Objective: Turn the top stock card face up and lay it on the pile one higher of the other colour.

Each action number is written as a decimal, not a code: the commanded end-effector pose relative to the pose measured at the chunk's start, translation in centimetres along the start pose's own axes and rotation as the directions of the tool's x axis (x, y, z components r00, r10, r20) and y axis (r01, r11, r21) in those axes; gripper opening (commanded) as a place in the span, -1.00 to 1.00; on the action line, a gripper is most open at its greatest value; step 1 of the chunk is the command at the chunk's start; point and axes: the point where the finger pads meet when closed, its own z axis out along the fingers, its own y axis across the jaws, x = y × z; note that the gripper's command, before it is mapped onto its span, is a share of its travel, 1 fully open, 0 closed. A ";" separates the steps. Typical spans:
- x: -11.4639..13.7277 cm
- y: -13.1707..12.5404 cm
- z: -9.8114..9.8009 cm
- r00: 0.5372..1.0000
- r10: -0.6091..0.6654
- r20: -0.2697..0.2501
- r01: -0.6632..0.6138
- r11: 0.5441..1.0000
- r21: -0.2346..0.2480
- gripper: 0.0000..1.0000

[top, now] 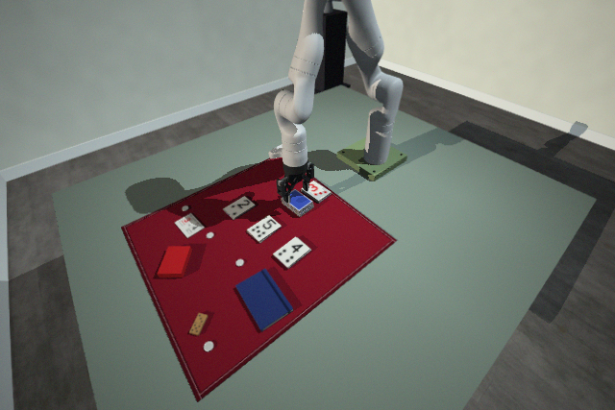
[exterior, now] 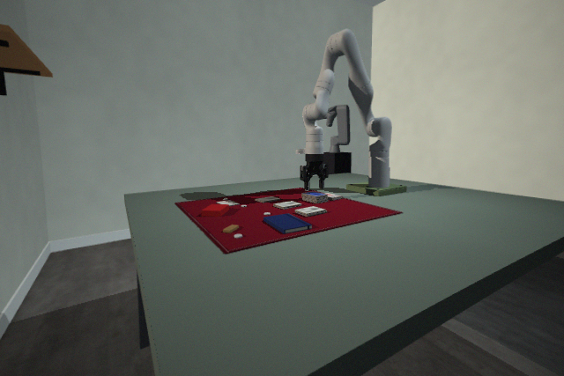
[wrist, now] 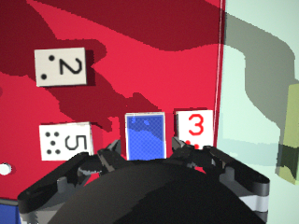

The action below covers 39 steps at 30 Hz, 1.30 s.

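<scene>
The face-down stock [top: 301, 204] [exterior: 314, 197] [wrist: 146, 131] is a squared stack with a blue-backed top card. My gripper [top: 296, 194] [exterior: 314, 188] [wrist: 146, 145] is open and empty, pointing down just above the stock, one finger towards the red 3 and one towards the black 5. The red 3 pile [top: 318, 191] [wrist: 195, 128] lies close beside the stock. The black 5 pile [top: 264, 229] [exterior: 287, 204] [wrist: 64, 141] lies on the stock's other side. The black 4 pile [top: 292, 252] [exterior: 311, 210] and black 2 pile [top: 239, 206] [exterior: 267, 199] [wrist: 61, 67] lie further off. The stock's top card is unseen on its face.
The red mat [top: 347, 236] also holds a printed card [top: 188, 225], a red block [top: 174, 260] [exterior: 215, 210], a dark blue notebook [top: 262, 299] [exterior: 286, 223], a tan domino [top: 198, 324] and several white discs. The green base plate [top: 350, 152] stands behind the mat.
</scene>
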 end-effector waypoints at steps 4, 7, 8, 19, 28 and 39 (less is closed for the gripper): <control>0.0 0.0 0.0 1.000 0.000 0.000 0.000 1.000 0.001 0.69; 0.0 0.0 0.0 1.000 0.000 0.000 0.000 1.000 0.001 0.69; 0.0 0.0 0.0 1.000 0.000 0.000 0.000 1.000 0.001 0.69; 0.0 0.0 0.0 1.000 0.000 0.000 0.000 1.000 0.001 0.42; 0.0 0.0 0.0 1.000 0.000 0.000 0.000 1.000 0.001 0.42; 0.0 0.0 0.0 1.000 0.000 0.000 0.000 1.000 0.001 0.69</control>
